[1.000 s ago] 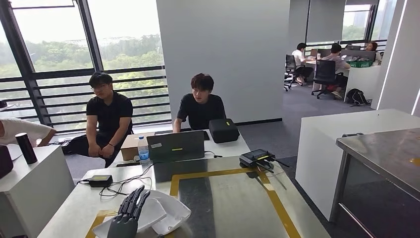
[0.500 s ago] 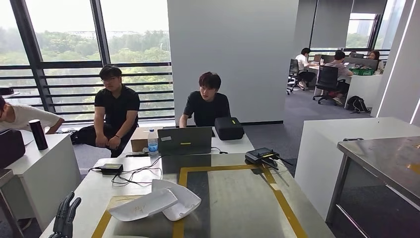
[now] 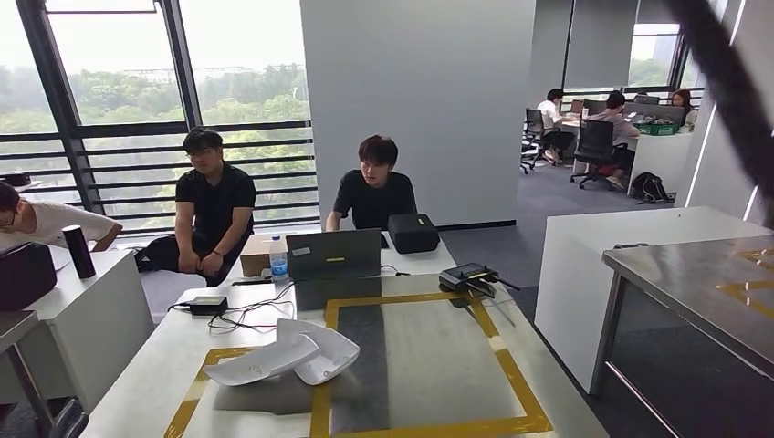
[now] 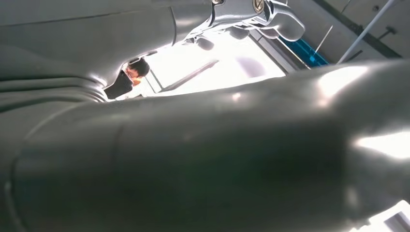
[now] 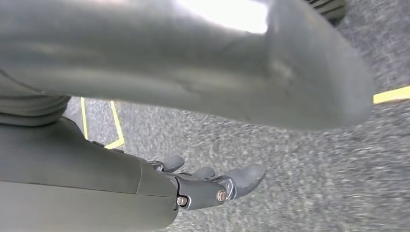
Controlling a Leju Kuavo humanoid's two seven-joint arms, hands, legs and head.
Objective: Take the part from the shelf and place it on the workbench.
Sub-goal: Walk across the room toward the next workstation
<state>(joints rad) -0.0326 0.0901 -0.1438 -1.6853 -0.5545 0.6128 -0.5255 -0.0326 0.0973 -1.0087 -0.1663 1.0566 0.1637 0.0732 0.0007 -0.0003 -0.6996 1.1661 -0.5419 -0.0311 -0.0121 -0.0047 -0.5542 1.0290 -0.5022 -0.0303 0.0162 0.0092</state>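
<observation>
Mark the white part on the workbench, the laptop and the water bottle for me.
white part [image 3: 274, 359], head view, on the middle of its upper shell.
laptop [image 3: 333, 254], head view, on the back of its lid.
water bottle [image 3: 279, 263], head view, on its body.

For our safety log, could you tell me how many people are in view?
6: one at the left edge, two seated behind the laptop table, three at the far desks; others may be hidden.
</observation>
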